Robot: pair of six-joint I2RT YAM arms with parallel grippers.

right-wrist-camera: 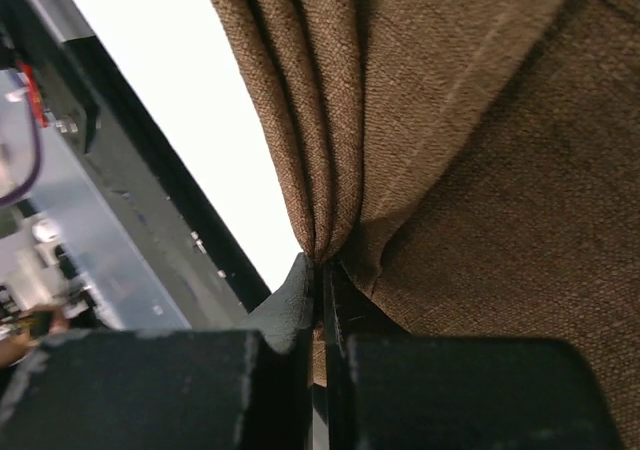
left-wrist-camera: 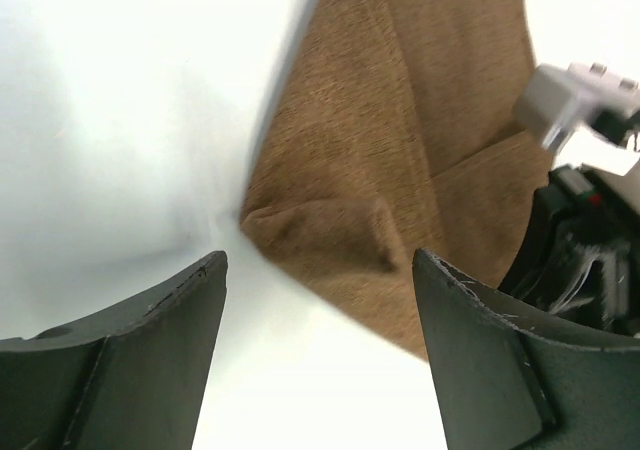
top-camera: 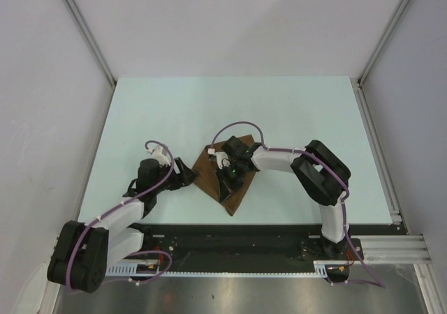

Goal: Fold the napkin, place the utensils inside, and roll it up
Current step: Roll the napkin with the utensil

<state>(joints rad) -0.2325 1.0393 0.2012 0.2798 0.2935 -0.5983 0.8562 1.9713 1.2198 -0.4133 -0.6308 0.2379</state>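
— What is seen from the top?

— The napkin [top-camera: 232, 201] is laid on the pale table [top-camera: 279, 111], near its front edge, as a dark-brown pointed shape with the tip toward the arm bases. The right gripper [top-camera: 225, 180] is lowered onto the middle of the cloth; how its jaws stand cannot be told from this view. The left gripper [top-camera: 185, 173] is held just beside the left corner of the napkin.

— And what is shown by the left wrist camera?

— The two dark fingers [left-wrist-camera: 180, 310] are spread wide and nothing is held between them. A folded corner of the napkin [left-wrist-camera: 400, 120] is seen in the gap ahead of them, lying flat on the table [left-wrist-camera: 100, 120]. Whether it is touched cannot be told. Part of the right arm is seen at the right border.

— And by the right wrist camera?

— The fingers [right-wrist-camera: 290, 310] are pressed together, and a pinch of the napkin [right-wrist-camera: 480, 170] is clamped between them. The cloth is gathered into narrow pleats that run up from the tips. Beside it, the white table [right-wrist-camera: 170, 100] and a black rail [right-wrist-camera: 130, 170] are seen.
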